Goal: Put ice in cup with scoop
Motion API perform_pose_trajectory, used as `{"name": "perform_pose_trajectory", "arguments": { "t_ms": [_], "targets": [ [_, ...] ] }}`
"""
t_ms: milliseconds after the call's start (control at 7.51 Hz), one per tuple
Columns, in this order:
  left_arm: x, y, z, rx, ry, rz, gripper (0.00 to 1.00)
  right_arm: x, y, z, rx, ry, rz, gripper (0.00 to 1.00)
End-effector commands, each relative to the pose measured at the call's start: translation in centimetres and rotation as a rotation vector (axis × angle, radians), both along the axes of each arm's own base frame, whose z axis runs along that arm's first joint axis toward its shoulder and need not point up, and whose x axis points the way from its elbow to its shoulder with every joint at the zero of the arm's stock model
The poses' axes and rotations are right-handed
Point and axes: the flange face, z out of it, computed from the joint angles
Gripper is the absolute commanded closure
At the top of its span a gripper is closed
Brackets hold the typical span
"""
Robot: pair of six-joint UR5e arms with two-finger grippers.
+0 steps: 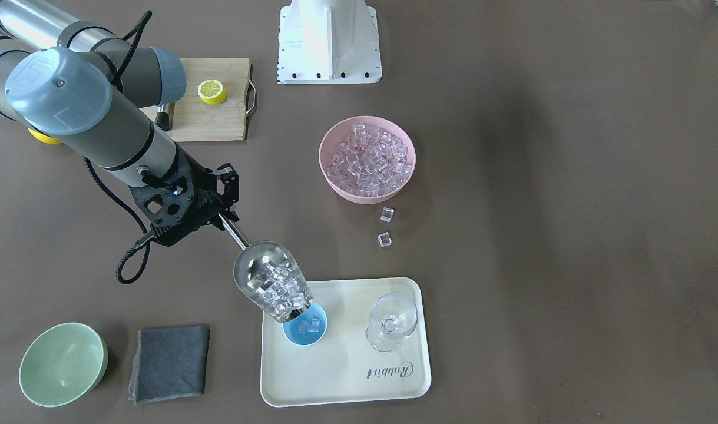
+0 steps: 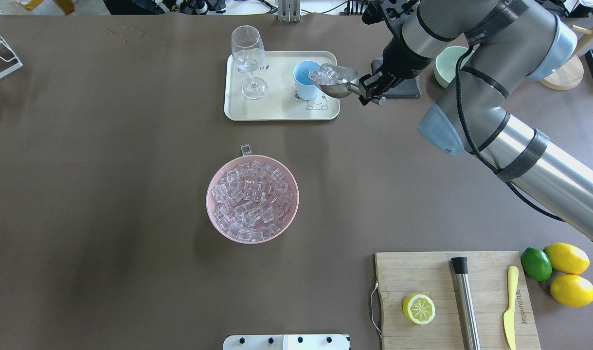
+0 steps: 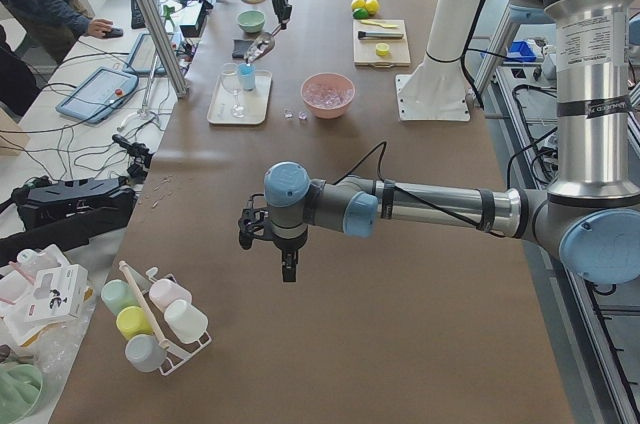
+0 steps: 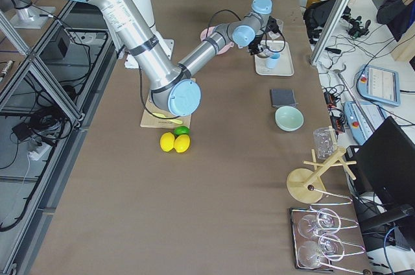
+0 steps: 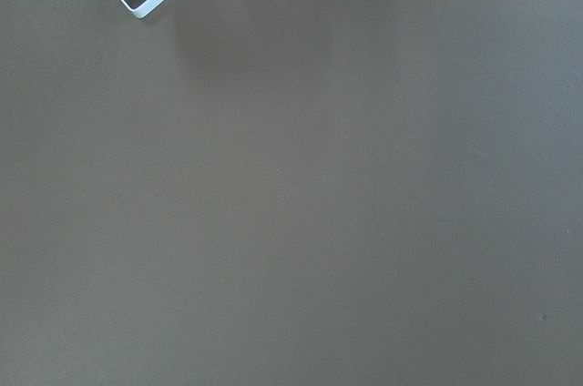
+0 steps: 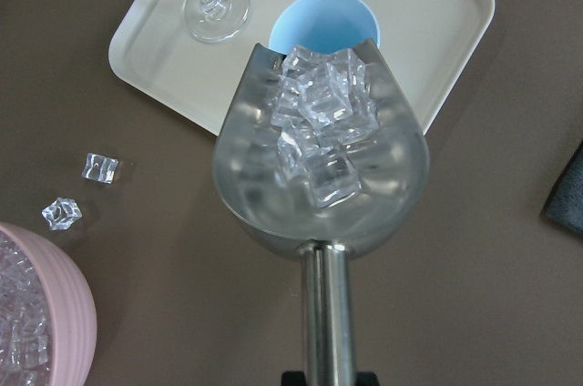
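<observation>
My right gripper (image 1: 226, 203) is shut on the thin rod handle of the steel scoop (image 1: 270, 281). The scoop holds several clear ice cubes (image 6: 323, 122) and tilts down, its open end over the rim of the light-blue cup (image 1: 305, 331). Some cubes lie inside the cup. The cup (image 2: 306, 80) stands on the cream tray (image 2: 281, 104). The pink bowl (image 1: 367, 159) is full of ice. My left gripper (image 3: 288, 266) hangs over bare table far from the tray. I cannot tell whether it is open or shut.
A clear stemmed glass (image 1: 392, 321) stands on the tray beside the cup. Two loose cubes (image 1: 387, 214) lie between bowl and tray. A green bowl (image 1: 62, 364), grey cloth (image 1: 170, 363) and a cutting board (image 1: 211, 112) with a lemon half lie on my right.
</observation>
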Motion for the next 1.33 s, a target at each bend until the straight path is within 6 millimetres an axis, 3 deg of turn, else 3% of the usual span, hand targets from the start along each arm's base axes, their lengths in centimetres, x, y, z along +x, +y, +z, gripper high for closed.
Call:
{"name": "perform_pose_trajectory", "arguments": {
  "t_ms": [0,1198],
  "targets": [
    [0.02,0.07,0.07,-0.001,0.0,0.001,0.02,0.17,-1.28,-0.51,-0.03,-0.005,-0.018,1.0],
    [0.11,0.07,0.11,-0.003,0.003,0.002,0.02,-0.27,-1.37,-1.36,-0.061,-0.031,-0.061,1.0]
  ]
}}
